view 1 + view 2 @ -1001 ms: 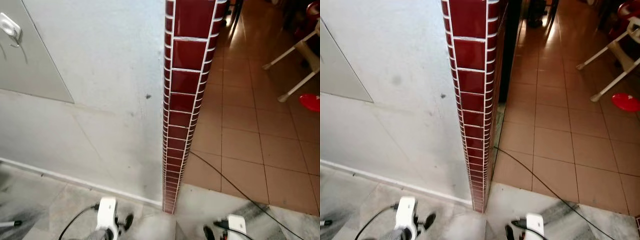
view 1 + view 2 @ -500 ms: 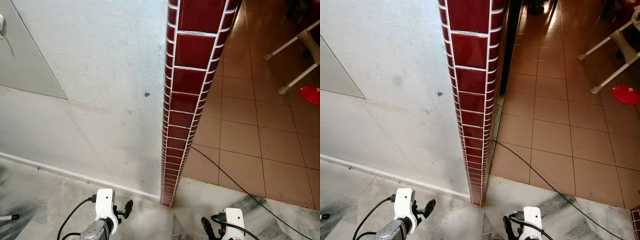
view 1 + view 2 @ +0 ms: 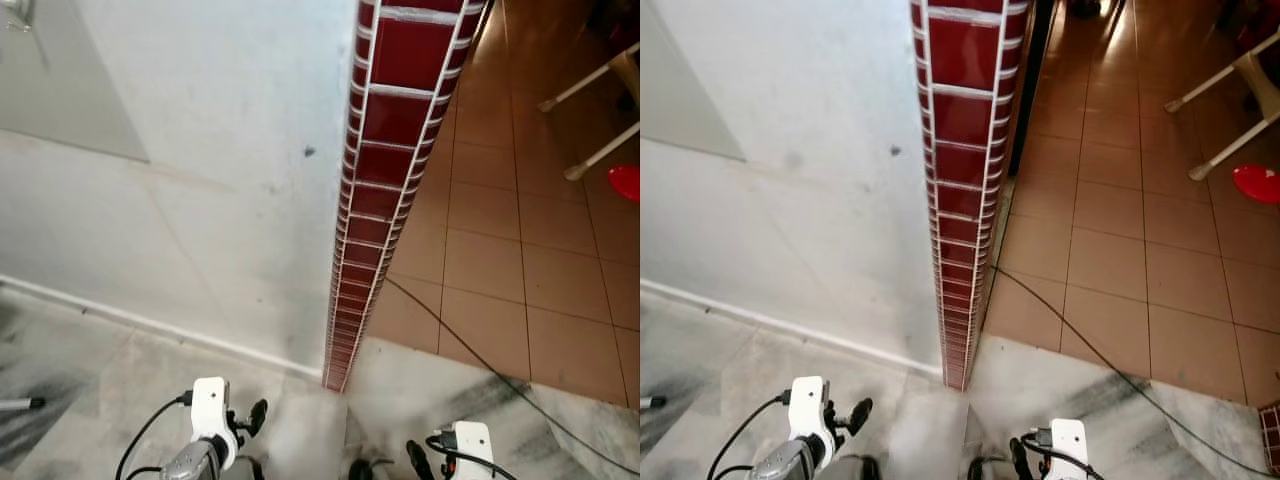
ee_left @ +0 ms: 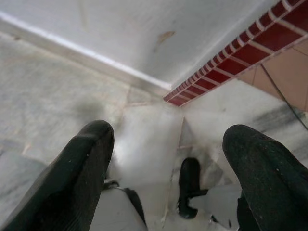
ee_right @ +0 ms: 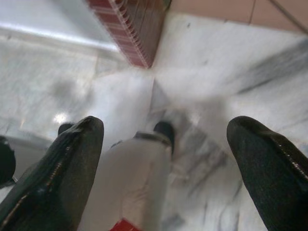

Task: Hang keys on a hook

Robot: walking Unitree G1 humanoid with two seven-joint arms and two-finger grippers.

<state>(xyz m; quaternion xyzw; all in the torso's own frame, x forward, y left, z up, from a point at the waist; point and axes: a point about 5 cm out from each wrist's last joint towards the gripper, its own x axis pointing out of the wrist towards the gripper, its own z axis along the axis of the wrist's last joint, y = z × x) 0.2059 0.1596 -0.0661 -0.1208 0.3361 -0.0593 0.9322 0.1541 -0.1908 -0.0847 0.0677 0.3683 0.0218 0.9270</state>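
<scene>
Ahead, red-tiled pillar point(image 3: 385, 180), white wall point(image 3: 210, 180), marble floor point(image 3: 110, 390), terracotta tiles point(image 3: 490, 260).

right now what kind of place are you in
Probably a home's entry or passage: a plain grey wall ends in a red-tiled corner, with terracotta floor tiles beyond and marble flooring underfoot.

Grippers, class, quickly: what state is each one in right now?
Left gripper: open, holding nothing.
Right gripper: open, holding nothing.
</scene>
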